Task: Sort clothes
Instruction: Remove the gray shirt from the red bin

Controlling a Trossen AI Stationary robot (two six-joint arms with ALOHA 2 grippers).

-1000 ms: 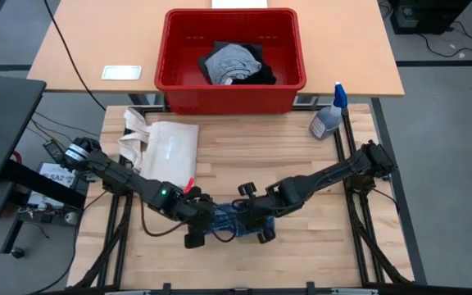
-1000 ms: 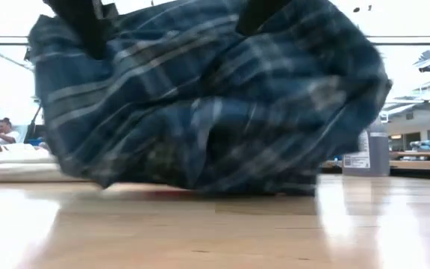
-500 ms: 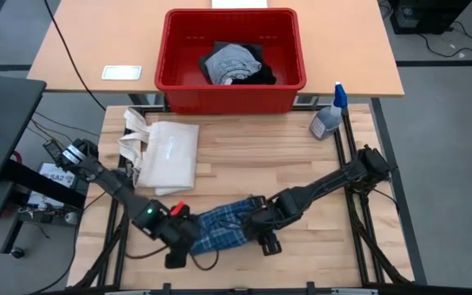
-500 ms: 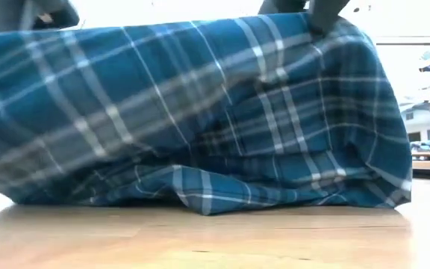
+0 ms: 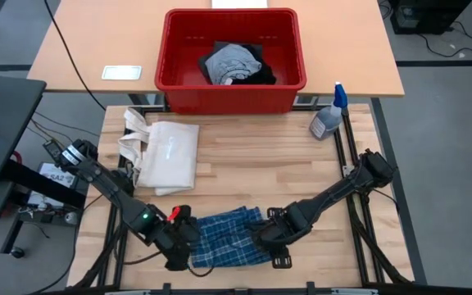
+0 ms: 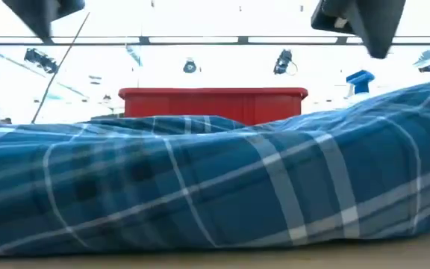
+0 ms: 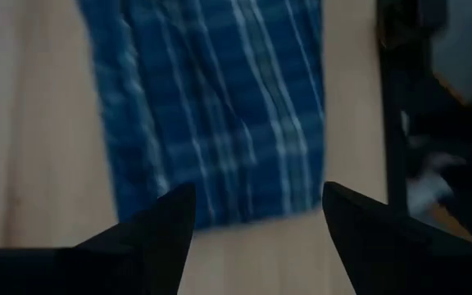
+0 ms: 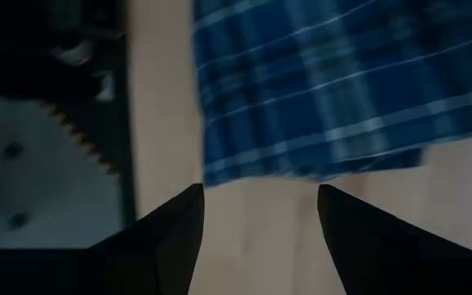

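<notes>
Now flattening: smooth outward from the middle, both ends kept square, no dragging. Plaid cloth [image 5: 229, 238] spread flat at table's near edge. Left gripper [image 5: 179, 256] at its left end, right gripper [image 5: 279, 254] at its right, both fingers apart, empty, well above the fabric. Farther back, grey and black garments [image 5: 234, 65] in red bin [image 5: 170, 49].
</notes>
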